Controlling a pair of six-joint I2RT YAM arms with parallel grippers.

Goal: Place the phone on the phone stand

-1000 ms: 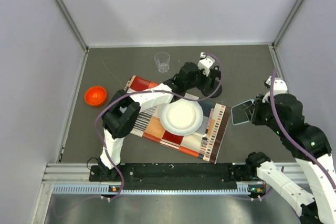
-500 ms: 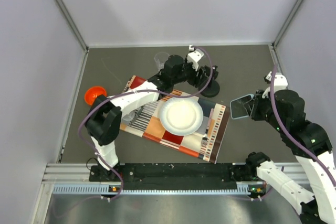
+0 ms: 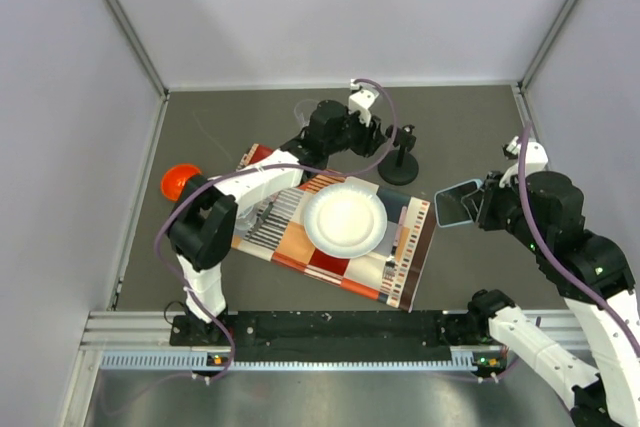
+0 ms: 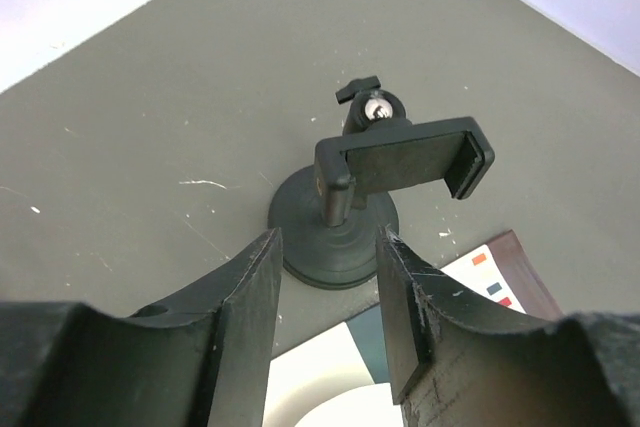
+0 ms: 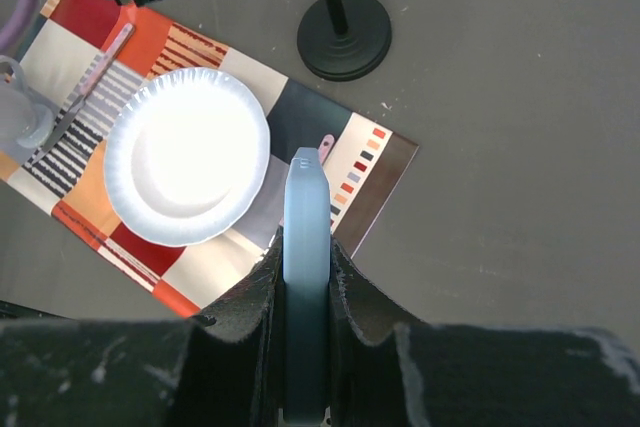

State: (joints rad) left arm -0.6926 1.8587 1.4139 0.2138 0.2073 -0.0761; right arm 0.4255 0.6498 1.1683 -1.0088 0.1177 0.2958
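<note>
Pinching the phone [image 5: 305, 202] across its faces, your right pincer [image 5: 305, 250] holds it off the desk [image 3: 480, 127], right of the placemat [image 3: 300, 249], long axis running straight out from the fingers. A white plate [image 3: 344, 222] sits on the placemat. Farther back the phone stand [image 3: 399, 162] is upright, with the left pincer [image 4: 328, 247] spread just short of it.

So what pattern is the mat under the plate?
The mat is checked red, orange, cream and navy, with stripes. Clearest in the right wrist view.

Probably a robotics lab: plain partition walls [image 3: 350, 7] enclose the grey table [image 3: 470, 117] (aluminium rail [image 3: 130, 332] in front).
</note>
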